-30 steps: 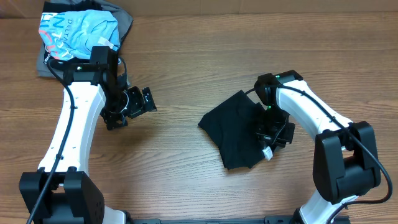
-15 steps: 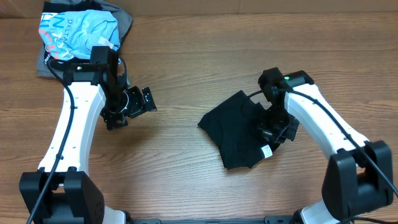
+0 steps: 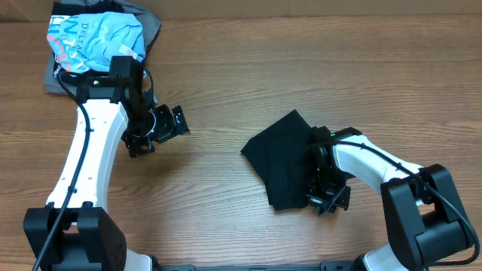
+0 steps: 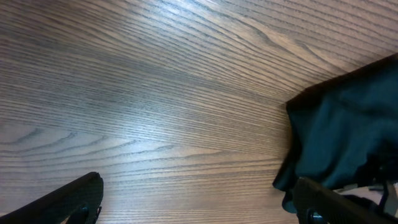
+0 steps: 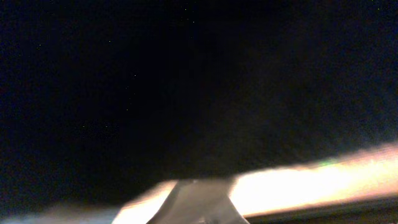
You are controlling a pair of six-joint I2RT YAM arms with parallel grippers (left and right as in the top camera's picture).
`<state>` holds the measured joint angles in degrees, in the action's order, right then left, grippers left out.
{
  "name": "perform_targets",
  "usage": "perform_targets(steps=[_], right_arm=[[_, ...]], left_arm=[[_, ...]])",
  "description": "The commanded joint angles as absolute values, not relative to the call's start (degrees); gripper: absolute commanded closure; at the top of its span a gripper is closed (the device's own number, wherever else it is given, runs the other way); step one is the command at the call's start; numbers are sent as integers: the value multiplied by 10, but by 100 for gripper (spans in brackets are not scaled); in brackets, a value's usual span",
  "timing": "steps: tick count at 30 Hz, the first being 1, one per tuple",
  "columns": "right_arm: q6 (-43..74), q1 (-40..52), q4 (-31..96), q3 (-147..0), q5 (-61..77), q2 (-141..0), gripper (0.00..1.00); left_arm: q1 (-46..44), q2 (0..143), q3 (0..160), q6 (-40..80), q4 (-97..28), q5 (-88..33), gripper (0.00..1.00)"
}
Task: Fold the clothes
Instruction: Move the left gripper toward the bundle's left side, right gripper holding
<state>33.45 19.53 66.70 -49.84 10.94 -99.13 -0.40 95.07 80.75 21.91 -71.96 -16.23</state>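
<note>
Pressing low at the cloth's edge, our right gripper (image 3: 325, 199) sits on the black T-shirt (image 3: 280, 154). Its wrist view is filled with dark, blurred fabric, so though its jaws are nearly shut, we cannot tell whether they have any cloth between them. The shirt spreads away from that gripper toward the middle of the table (image 3: 226, 75), crumpled into a rough diamond. We judge it light, soft and limp: it should sag and bunch wherever it is lifted, and drag on the wood. A hem corner or an outer edge looks like the place to pinch, taking few layers so the rest falls flat. Well apart from the shirt across bare wood, our left gripper (image 3: 167, 124) hangs with its jaws spread wide and nothing in them. Beyond it, at the far corner, a light blue printed shirt (image 3: 90, 38) lies on a grey garment (image 3: 53, 79).
</note>
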Motion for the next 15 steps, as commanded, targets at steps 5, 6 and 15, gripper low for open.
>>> perform_targets(steps=[5, 6, 15], right_arm=[[381, 194, 736, -554, 44, -946, 88], [389, 194, 762, -576, 23, -928, 81], [394, 174, 812, -678, 11, -807, 0]], left_arm=[[-8, 955, 806, 206, -717, -164, 0], [-9, 955, 806, 205, -713, -168, 0], [-90, 978, 806, 160, -546, -260, 0]])
